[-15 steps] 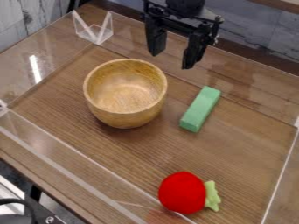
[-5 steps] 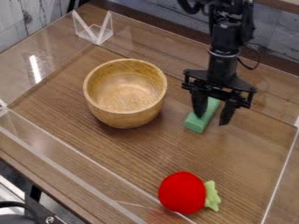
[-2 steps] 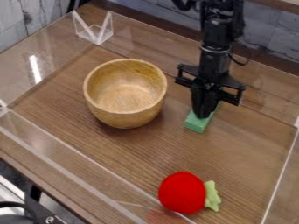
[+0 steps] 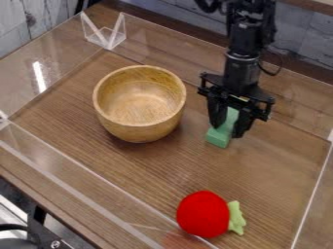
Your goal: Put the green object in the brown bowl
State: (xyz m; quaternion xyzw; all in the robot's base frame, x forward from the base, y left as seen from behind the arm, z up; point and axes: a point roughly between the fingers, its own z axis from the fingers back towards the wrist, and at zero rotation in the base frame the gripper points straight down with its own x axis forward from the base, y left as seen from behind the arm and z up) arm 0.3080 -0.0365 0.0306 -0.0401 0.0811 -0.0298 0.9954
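The green object [image 4: 221, 133] is a small light green bar lying flat on the wooden table, to the right of the brown bowl [image 4: 139, 102]. My gripper [image 4: 235, 121] points straight down over the bar's far end. Its two dark fingers [image 4: 215, 117] stand partly apart, one on each side of the bar, and green shows between them. Only the near end of the bar is uncovered. The bowl is round, thick-walled light wood, and has nothing in it.
A red round plush toy [image 4: 204, 213] with a pale green leafy end lies near the front edge. Clear plastic walls [image 4: 78, 195] run along the table's sides, and a clear stand [image 4: 103, 31] sits at the back left.
The wide-open fingers closed together over the bar's far end, then parted again to a narrower gap. The hand shifted slightly left. The bar has stayed on the table.
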